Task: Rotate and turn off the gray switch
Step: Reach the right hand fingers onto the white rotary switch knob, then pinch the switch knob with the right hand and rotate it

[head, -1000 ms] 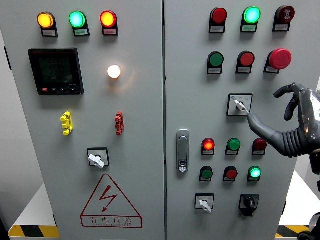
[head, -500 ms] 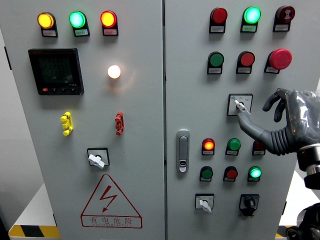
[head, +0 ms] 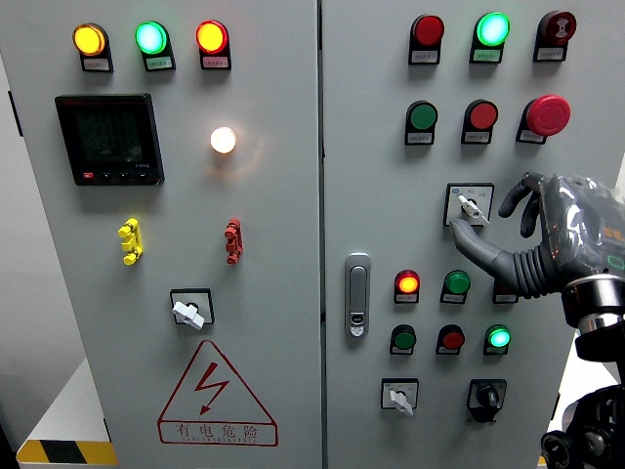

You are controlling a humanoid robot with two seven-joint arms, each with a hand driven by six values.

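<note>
Left door, top row: an amber lamp point(head: 88, 39), a green lamp point(head: 150, 37) and a red lamp point(head: 211, 36) are lit side by side.
Left door, below: a dark digital meter point(head: 108, 139) sits at the left, and a glowing white lamp point(head: 223, 140) to its right.
Left door, middle: a yellow clip point(head: 129, 241) and a red clip point(head: 232, 240) are level with each other, well apart.
Left door, low: a white rotary switch point(head: 189, 311) sits above a red warning triangle point(head: 216, 395).
Door seam: a silver door handle point(head: 357, 294) stands upright on the right door, just beside the seam.
Right door, top: rows of red and green buttons and lamps, with a red mushroom button point(head: 547, 114) at the far right.
Gray switch point(head: 470, 205): it is on the right door, under those rows, in a square plate; its small lever tilts, slanting from upper left down to lower right.
Right hand point(head: 532, 239): the arm enters from the right edge; the fingers are spread apart and clamp nothing. The thumb tip point(head: 459, 231) lies just under the switch plate, the curled fingers point(head: 515, 198) hang just right of it. Whether any tip touches the lever cannot be told.
Right door, lower: a lit red lamp point(head: 407, 284) and a lit green lamp point(head: 499, 338) among other buttons, then a second white switch point(head: 398, 396) and a black knob point(head: 485, 398) at the bottom.
</note>
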